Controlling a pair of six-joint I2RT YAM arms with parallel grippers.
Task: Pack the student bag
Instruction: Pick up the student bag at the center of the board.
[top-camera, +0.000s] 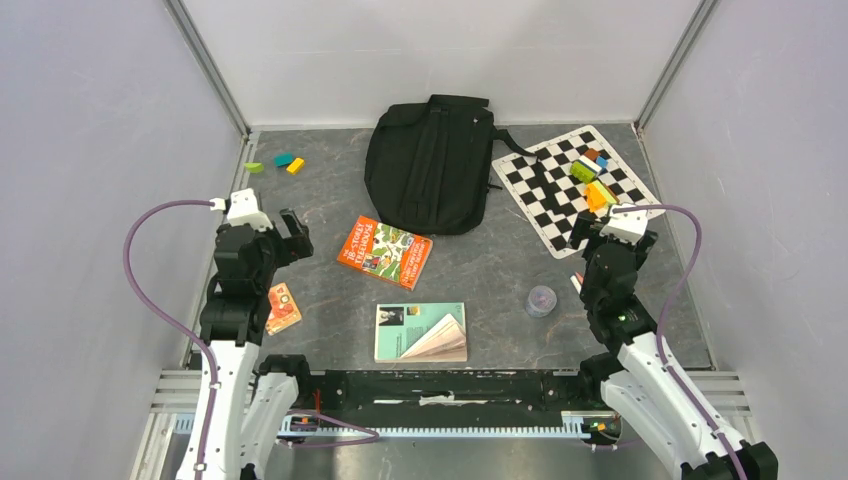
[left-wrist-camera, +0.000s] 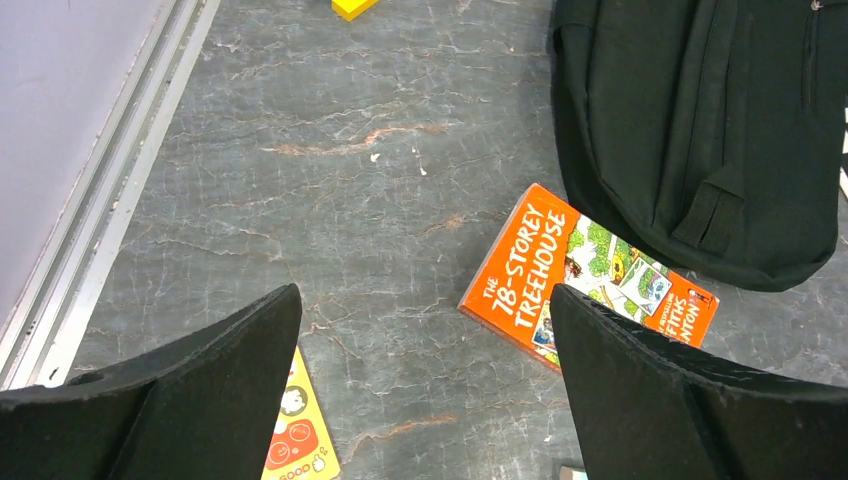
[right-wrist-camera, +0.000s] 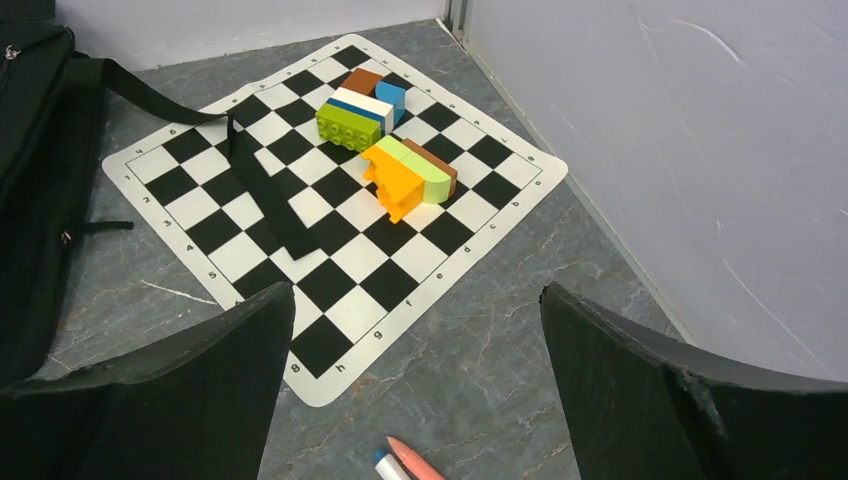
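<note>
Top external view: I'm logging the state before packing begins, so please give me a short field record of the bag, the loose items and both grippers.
bag: student bag lies flat at the far middle, untouched; its strap crosses the checkered mat
books: orange book nearer the arms than the bag; open book at the near edge
blocks: block stacks on the mat; three loose blocks far left
left gripper: open, empty
right gripper: open, empty
</note>
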